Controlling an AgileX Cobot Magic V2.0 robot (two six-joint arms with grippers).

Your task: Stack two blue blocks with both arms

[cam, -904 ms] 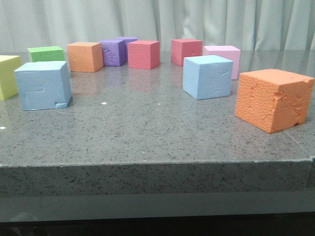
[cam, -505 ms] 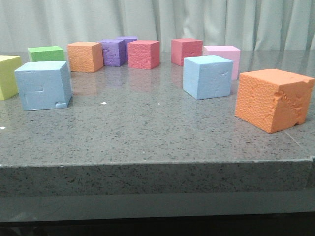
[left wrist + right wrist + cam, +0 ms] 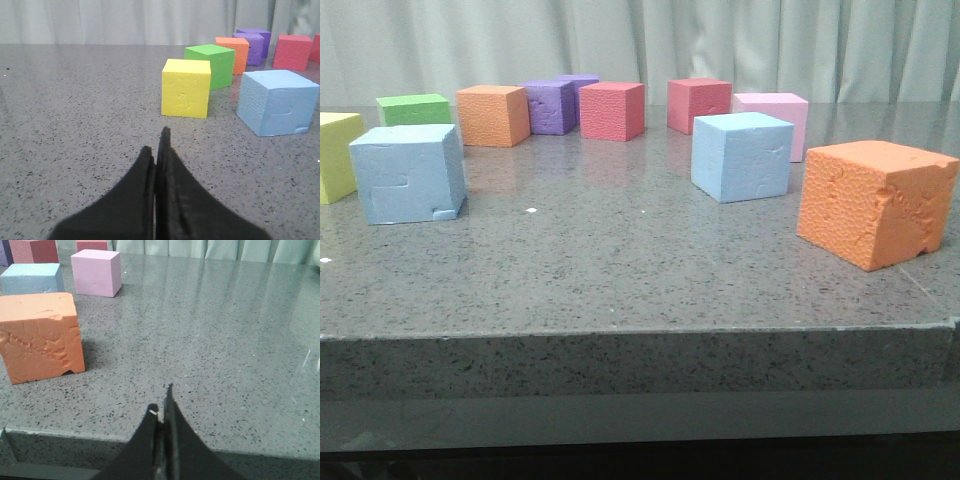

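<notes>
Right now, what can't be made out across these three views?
- Front view: neither arm shows; yellow block is cut by the frame edge; rear purple block is mostly hidden behind the nearer purple block.
- Right wrist view: right blue block is partly hidden by the orange block.

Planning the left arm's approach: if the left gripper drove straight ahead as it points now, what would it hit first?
Most likely the yellow cube, dead ahead of the shut left gripper; the blue block sits off that line.

Grey speckled table (image 3: pixel 620 260). Large orange cube (image 3: pixel 875 203) right foreground. Back row: green cube (image 3: pixel 413 108), purple cube (image 3: pixel 550 106), pink cube (image 3: pixel 775 118). Yellow cube (image 3: pixel 335 155) left edge.
</notes>
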